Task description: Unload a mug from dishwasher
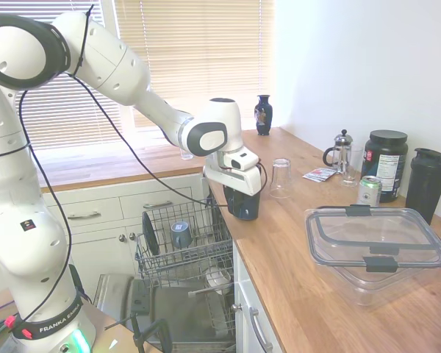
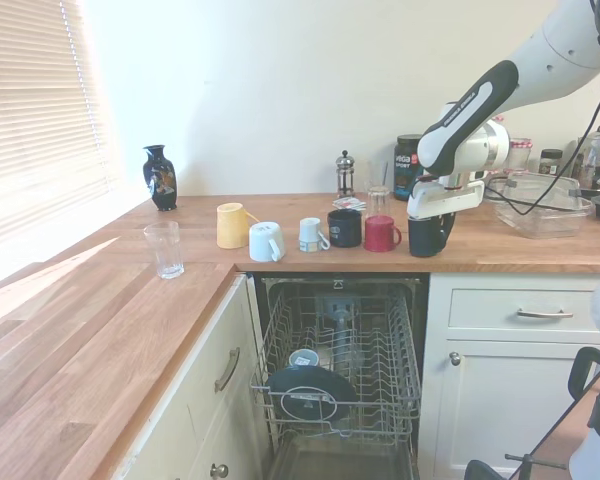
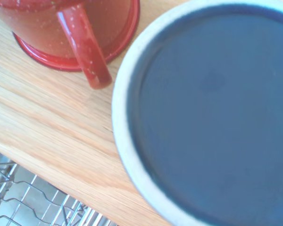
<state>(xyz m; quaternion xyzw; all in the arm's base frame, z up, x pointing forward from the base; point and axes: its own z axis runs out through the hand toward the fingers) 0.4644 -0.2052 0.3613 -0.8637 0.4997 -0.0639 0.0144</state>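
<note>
Gripper (image 2: pixel 429 212) clamps mug (image 2: pixel 427 236) upside down, low over surface (image 2: pixel 500 252) beside red mug (image 2: pixel 380 233), ready for set-down

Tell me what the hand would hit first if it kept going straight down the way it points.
The hand points down, shut on the dark navy ceramic mug; the mug's rim would meet the wooden countertop first, likely almost at once, beside the red mug.

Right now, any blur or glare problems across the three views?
Wrist view: soft focus, the dark navy ceramic mug fills most of the frame and the red speckled mug is cropped. First exterior view: backlit by the slatted window blinds, otherwise sharp. Second exterior view: sunlight washes out the wooden countertop near the window; the grey wire dishwasher rack reads clearly.
</note>
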